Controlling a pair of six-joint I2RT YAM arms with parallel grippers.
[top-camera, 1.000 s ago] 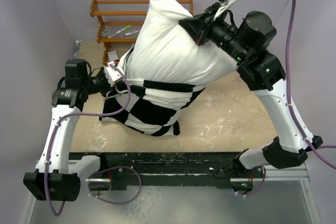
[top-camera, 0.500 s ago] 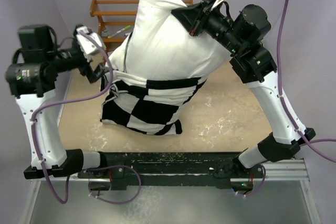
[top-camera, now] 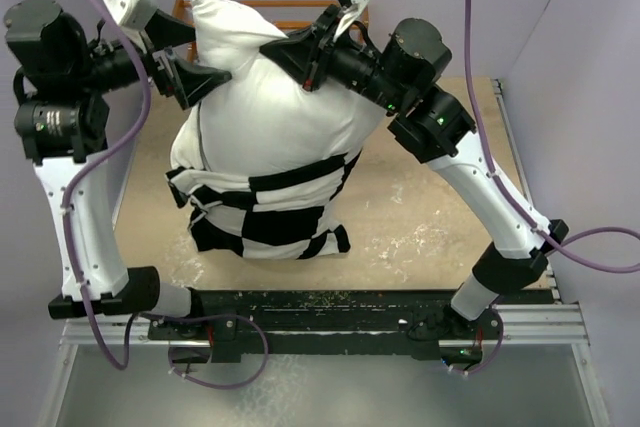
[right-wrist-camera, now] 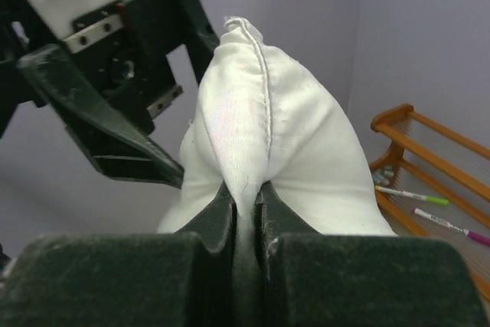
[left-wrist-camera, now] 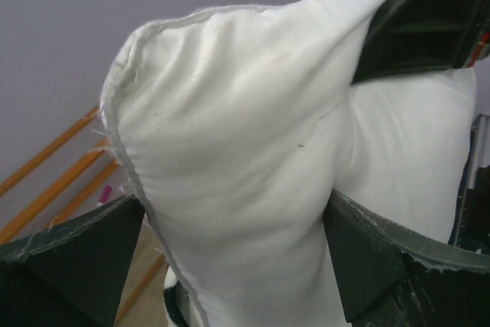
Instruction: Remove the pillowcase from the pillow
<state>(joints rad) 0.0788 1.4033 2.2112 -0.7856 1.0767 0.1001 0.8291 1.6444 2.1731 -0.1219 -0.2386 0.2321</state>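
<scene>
The pillow (top-camera: 270,117) stands upright, plain white and plump, its top corner pointing up. The black and white checkered pillowcase (top-camera: 265,212) covers only its lower part, bunched down on the table. My right gripper (top-camera: 292,47) is shut on a fold of the pillow (right-wrist-camera: 264,112) near the upper right; the right wrist view shows the white cloth pinched between the fingers (right-wrist-camera: 210,216). My left gripper (top-camera: 212,52) is open, with the pillow's upper left corner (left-wrist-camera: 230,128) bulging between its two fingers (left-wrist-camera: 73,266).
An orange wooden rack (top-camera: 181,12) stands behind the pillow against the back wall, with coloured markers (right-wrist-camera: 402,193) lying on it. Purple walls close in on the left, back and right. The tan tabletop (top-camera: 420,217) shows to the right of the pillowcase.
My left gripper let go of the pillowcase's edge, opened, and rose to the pillow's top left corner. The right arm swung the pillow to the left.
</scene>
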